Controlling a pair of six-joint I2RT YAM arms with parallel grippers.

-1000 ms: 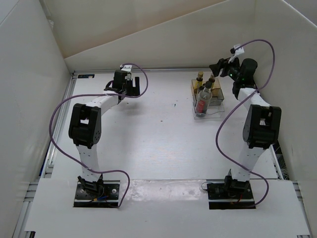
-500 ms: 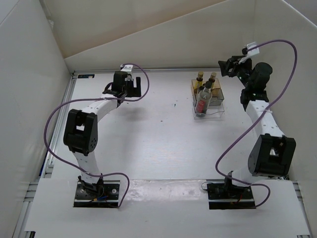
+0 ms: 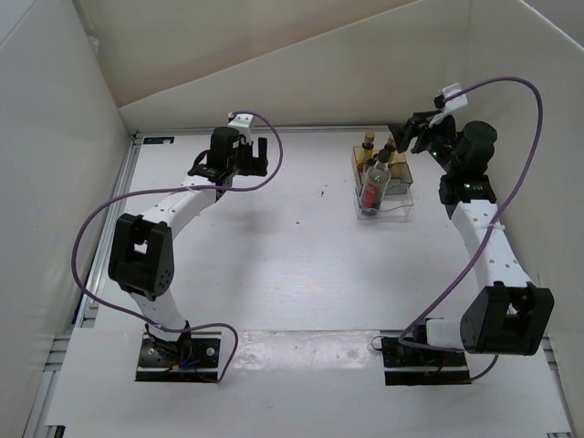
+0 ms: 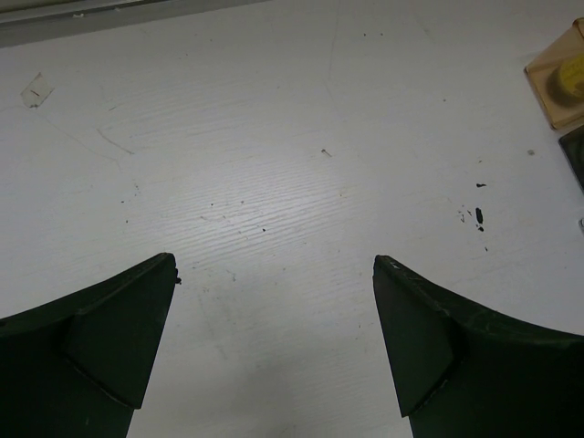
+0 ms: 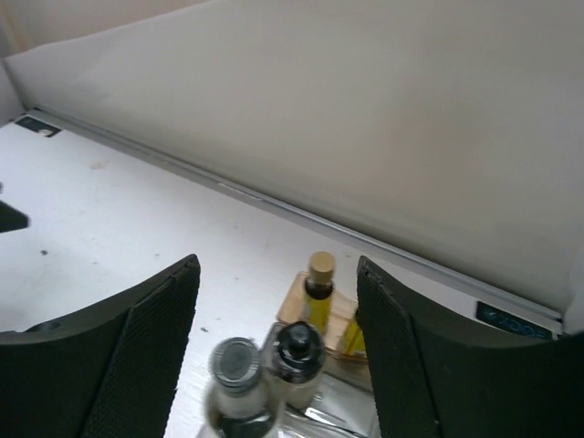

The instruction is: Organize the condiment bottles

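Four condiment bottles stand together in a clear plastic box [image 3: 398, 193] at the back right. Two yellow-amber bottles [image 3: 369, 146] with tan stoppers are at its far end. The tall clear bottle with a red label is at its near left. The squat whitish bottle [image 5: 298, 365] has a black cap and stands beside the tall bottle [image 5: 235, 383]. One yellow bottle [image 5: 319, 297] shows whole; the other is half hidden by a finger. My right gripper [image 3: 411, 135] [image 5: 278, 269] hovers open above and just right of the bottles. My left gripper [image 3: 248, 157] [image 4: 274, 263] is open and empty over bare table.
White walls enclose the table at the back, left and right. The tan corner of the box [image 4: 561, 78] shows at the right edge of the left wrist view. Purple cables loop beside both arms.
My right arm has swung its elbow out to the right and forward; its gripper stays open near the bottles. My left gripper has shifted slightly right. The bottles have not moved.
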